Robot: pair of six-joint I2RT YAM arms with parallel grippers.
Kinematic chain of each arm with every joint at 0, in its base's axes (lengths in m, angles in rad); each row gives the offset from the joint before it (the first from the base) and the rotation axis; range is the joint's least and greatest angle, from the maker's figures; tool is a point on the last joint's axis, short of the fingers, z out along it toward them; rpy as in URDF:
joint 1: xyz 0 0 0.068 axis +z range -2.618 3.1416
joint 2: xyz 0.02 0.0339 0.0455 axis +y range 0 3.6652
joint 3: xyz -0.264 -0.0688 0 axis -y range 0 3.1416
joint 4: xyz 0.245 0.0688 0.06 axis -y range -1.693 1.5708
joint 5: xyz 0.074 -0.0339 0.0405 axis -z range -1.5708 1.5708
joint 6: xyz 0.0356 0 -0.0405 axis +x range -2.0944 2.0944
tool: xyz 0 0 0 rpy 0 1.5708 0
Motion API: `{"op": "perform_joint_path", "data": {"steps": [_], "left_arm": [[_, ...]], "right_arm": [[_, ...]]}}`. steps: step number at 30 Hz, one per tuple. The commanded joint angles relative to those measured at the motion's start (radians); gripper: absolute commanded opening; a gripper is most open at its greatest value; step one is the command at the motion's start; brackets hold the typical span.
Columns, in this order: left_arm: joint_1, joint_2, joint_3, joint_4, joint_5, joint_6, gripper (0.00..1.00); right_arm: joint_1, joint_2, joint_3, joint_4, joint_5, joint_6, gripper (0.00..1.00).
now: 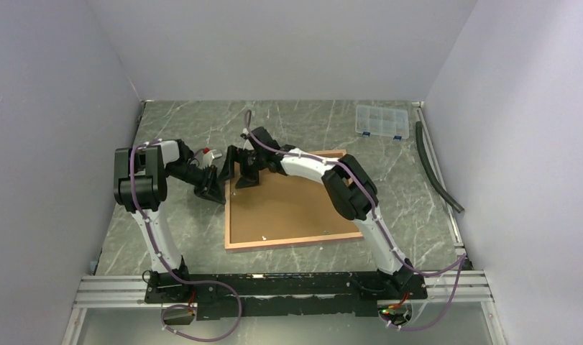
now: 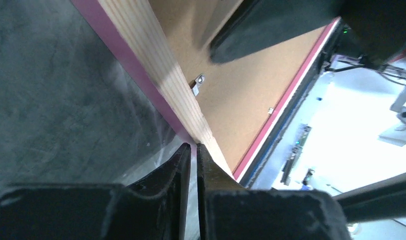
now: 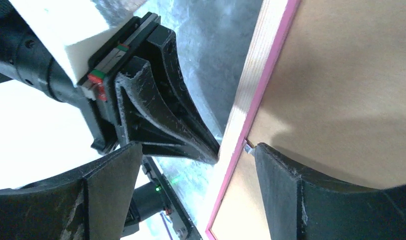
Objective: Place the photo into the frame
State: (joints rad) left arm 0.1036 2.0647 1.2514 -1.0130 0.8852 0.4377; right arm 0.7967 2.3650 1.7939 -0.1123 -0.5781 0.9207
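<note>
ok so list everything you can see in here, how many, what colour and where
frame: one, tan wood back with a pink edge, lying back side up in the middle of the table
backing board: one, plain brown, sitting inside the frame
metal clips: at least two, silver, small, on the board near the frame's rim
plastic box: one, clear with compartments, far right of the table
hose: one, dark, along the table's right edge
table: one, grey-green marble pattern
photo: none in sight
arms: two, white and black, bolted at the near edge
left gripper: black, shut, tips at the frame's left edge
right gripper: black, open, straddling that same edge
</note>
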Motion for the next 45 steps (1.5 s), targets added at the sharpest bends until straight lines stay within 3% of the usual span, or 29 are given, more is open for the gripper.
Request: {"op": "perform_joint_path", "data": {"steps": [1, 4, 8, 13, 17, 22, 34, 40, 45], "left_arm": [[0.01, -0.084, 0.032, -0.008, -0.086, 0.081, 0.17], [0.01, -0.129, 0.009, -0.011, -0.117, 0.111, 0.22], [-0.001, -0.185, -0.045, 0.004, -0.195, 0.169, 0.27], [-0.091, -0.272, -0.174, 0.094, -0.338, 0.199, 0.27], [-0.181, -0.309, -0.238, 0.144, -0.417, 0.202, 0.26], [-0.244, -0.341, -0.287, 0.171, -0.472, 0.197, 0.26], [-0.326, -0.374, -0.326, 0.177, -0.488, 0.183, 0.24], [-0.396, -0.369, -0.331, 0.184, -0.493, 0.161, 0.23], [-0.464, -0.353, -0.314, 0.176, -0.463, 0.128, 0.23]], "right_arm": [[-0.079, -0.225, -0.056, -0.021, 0.085, -0.098, 0.89], [-0.151, -0.413, -0.228, -0.014, 0.149, -0.103, 0.99], [-0.288, -0.68, -0.508, -0.061, 0.284, -0.112, 1.0], [-0.467, -0.94, -0.79, -0.185, 0.494, -0.153, 1.0], [-0.58, -1.058, -0.961, -0.171, 0.515, -0.153, 1.0], [-0.637, -1.053, -1.057, -0.128, 0.517, -0.169, 1.0], [-0.62, -0.771, -0.964, -0.021, 0.412, -0.164, 1.0], [-0.511, -0.567, -0.743, -0.048, 0.413, -0.148, 1.0], [-0.424, -0.341, -0.393, -0.149, 0.368, -0.17, 1.0]]}}
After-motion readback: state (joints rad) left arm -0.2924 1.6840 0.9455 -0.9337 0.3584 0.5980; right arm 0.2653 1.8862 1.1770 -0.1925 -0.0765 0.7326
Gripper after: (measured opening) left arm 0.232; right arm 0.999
